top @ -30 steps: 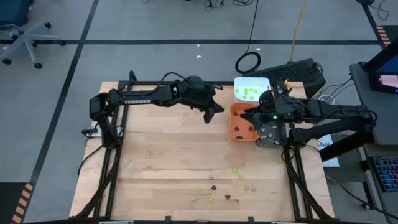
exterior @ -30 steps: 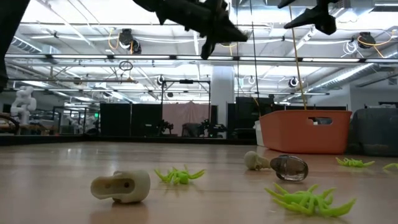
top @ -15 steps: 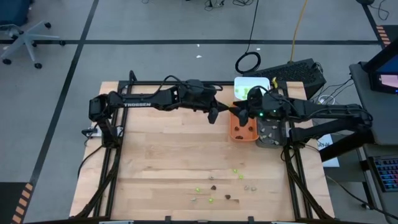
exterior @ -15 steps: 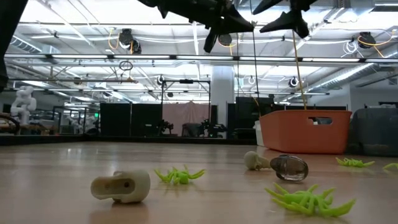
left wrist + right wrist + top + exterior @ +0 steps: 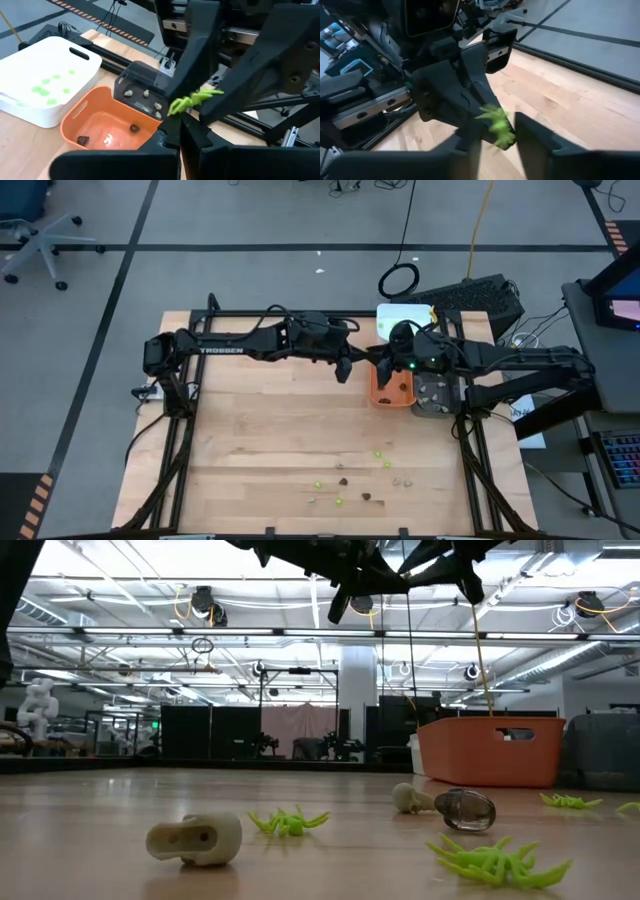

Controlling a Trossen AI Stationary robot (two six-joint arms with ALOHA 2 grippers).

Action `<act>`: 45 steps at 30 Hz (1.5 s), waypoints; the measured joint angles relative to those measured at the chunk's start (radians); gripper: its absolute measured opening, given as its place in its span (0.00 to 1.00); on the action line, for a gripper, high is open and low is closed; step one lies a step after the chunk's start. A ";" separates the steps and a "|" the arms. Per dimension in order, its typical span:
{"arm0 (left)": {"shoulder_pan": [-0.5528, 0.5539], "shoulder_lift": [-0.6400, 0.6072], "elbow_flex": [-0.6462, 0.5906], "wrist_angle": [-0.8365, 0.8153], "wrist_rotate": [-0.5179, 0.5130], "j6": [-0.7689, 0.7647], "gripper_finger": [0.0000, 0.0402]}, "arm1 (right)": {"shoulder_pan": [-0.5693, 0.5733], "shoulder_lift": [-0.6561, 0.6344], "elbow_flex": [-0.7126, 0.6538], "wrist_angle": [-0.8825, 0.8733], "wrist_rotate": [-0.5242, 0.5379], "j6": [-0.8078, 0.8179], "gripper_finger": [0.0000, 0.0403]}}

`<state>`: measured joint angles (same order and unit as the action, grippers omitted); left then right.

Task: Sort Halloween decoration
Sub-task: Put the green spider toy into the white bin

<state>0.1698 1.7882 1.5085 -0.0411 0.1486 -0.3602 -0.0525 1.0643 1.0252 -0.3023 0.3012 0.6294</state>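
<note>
My left gripper (image 5: 184, 131) is shut on a lime-green, spider-shaped Halloween decoration (image 5: 192, 100), held in the air by the left rim of the orange tray (image 5: 375, 395). My right gripper (image 5: 497, 142) has come up facing it, and its open fingers stand on either side of the green piece (image 5: 496, 125). In the high view the two grippers (image 5: 347, 370) (image 5: 378, 363) meet tip to tip. More small pieces (image 5: 360, 480), green, brown and beige, lie on the table near its front edge. My left gripper pinches the green piece by its lower end (image 5: 176, 111) between its two fingertips. The piece sticks out beyond the fingers, lifted clear of the table and the trays. My right gripper has a finger (image 5: 535, 137) on each side of the piece; whether it touches I cannot tell.
The orange tray holds a few brown pieces. Behind it stands a white tray (image 5: 415, 313) with green pieces, and to its right a grey tray (image 5: 437, 408) with beige ones. In the low view, pieces (image 5: 195, 838) (image 5: 465, 808) lie close to the camera.
My right gripper has moved toward the table's left, above the orange tray, up to my left gripper. Its fingers now flank the green piece. My left gripper has shifted a little toward it, still holding the piece in the air.
</note>
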 joint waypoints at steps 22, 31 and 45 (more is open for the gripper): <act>0.013 -0.001 0.000 -0.316 0.126 -0.157 0.23 | -0.268 -0.042 -0.001 -0.135 -0.020 0.015 0.00; -0.037 -0.001 0.000 -0.592 0.221 -0.095 0.23 | -0.549 -0.021 -0.001 -0.354 -0.070 0.014 0.00; -0.225 -0.002 -0.073 -0.683 0.135 -0.353 0.23 | -0.820 0.252 -0.001 -0.362 -0.216 -0.100 0.07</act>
<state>-0.0547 1.7866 1.4357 -0.7240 0.2833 -0.7133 -0.8729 1.3163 1.0241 -0.6643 0.0855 0.5291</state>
